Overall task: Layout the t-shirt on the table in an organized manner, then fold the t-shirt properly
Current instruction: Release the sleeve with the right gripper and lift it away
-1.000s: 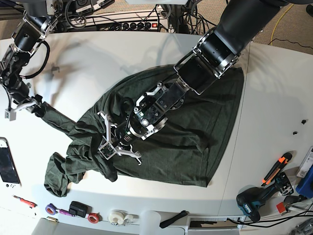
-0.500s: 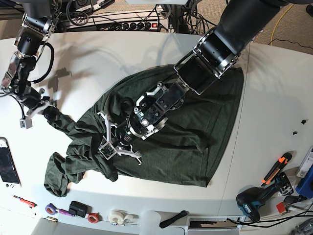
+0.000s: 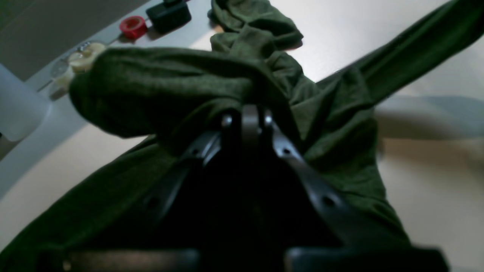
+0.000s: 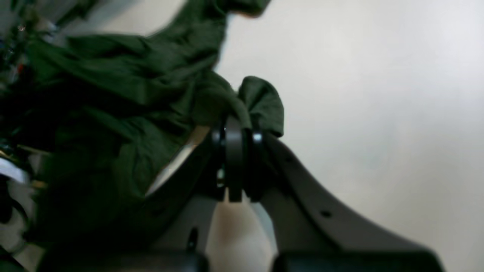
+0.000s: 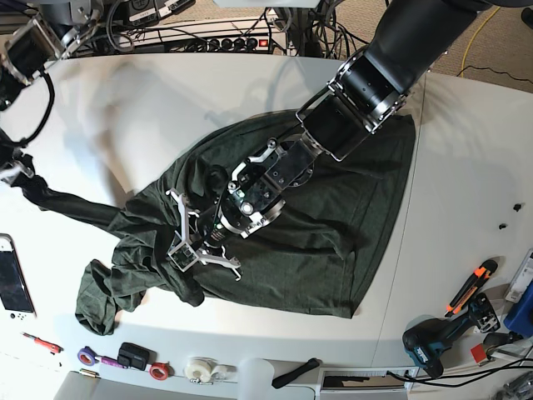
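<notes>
Base view crops right gripper (image 5: 12, 171) pinching t-shirt (image 5: 333, 217).

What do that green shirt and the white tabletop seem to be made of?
The t-shirt looks like soft knit fabric, perhaps cotton jersey: heathered, matte, wrinkling and stretching where the right gripper pinches it. The table looks like smooth laminate or plastic: white, with a faint sheen. Exact material unclear.

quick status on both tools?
Left tool: shut on the t-shirt, gripping a bunched fold.
Right tool: shut on the t-shirt, pinching a stretched-out end.
</notes>
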Controlling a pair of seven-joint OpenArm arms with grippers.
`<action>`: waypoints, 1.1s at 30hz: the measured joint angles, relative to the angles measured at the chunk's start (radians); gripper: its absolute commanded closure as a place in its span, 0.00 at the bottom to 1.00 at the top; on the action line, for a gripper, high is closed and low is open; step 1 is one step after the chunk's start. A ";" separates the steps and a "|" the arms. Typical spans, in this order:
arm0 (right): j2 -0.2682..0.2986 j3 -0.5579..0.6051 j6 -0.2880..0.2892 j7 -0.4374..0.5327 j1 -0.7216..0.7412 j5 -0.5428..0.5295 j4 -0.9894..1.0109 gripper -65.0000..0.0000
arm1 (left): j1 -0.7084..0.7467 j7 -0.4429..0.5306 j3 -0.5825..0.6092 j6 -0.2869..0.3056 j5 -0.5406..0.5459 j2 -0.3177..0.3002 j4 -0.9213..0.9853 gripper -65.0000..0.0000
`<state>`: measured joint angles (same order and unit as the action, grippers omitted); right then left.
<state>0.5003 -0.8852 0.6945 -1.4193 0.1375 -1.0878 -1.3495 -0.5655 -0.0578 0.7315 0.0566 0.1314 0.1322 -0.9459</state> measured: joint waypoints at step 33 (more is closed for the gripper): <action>0.001 -0.011 0.003 -0.002 -0.625 -0.375 -0.863 1.00 | 0.000 0.000 0.000 0.000 0.000 0.000 0.000 1.00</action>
<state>0.5014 -0.8967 0.6971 -1.4212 -0.4873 -1.4628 -2.2124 -0.5652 -0.0574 0.7315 0.0570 0.1310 0.1322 -0.9459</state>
